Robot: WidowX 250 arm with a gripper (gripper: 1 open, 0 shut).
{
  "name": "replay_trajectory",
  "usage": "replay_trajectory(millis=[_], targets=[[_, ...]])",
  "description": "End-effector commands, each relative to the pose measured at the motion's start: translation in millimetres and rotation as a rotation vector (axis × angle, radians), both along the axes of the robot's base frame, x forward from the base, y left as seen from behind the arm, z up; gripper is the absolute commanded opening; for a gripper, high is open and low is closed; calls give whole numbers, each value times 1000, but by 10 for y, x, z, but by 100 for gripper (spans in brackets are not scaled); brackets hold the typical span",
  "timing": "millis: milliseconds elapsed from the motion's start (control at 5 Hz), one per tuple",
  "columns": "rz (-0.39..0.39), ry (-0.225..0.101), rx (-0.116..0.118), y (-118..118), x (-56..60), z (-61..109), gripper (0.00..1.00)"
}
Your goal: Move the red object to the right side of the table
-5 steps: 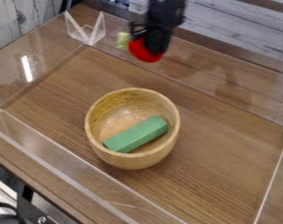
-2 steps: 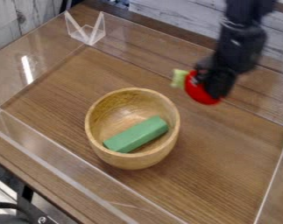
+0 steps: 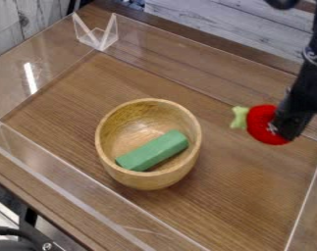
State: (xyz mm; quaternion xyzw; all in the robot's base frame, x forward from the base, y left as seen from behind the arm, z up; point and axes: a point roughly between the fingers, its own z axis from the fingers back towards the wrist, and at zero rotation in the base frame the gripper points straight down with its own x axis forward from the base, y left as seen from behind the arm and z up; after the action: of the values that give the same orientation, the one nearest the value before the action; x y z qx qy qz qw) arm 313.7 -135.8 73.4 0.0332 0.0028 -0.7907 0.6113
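The table, brown wood grain walled in clear acrylic, carried a wooden bowl near its middle with a green block lying inside. At the right edge the gripper pointed down with its jaws clamped on the red object, whose pale green stub stuck out to the left. The fruit sat well clear of the bowl, close to the right wall; whether it touched the wood was unclear. To finish well, it should probably be lowered until it rests, short of the acrylic, and only then released, since a ball may roll
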Motion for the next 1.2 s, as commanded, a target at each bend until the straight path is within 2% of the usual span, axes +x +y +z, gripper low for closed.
replay_trajectory(millis=[0,200,600,800,1000], targets=[[37,-61,-30,21,165,165,0],[61,-63,-34,118,228,156,0],[220,-60,-41,339,204,-77,0],[212,-58,-49,294,136,-239,0],[232,-61,-46,273,78,-289,0]])
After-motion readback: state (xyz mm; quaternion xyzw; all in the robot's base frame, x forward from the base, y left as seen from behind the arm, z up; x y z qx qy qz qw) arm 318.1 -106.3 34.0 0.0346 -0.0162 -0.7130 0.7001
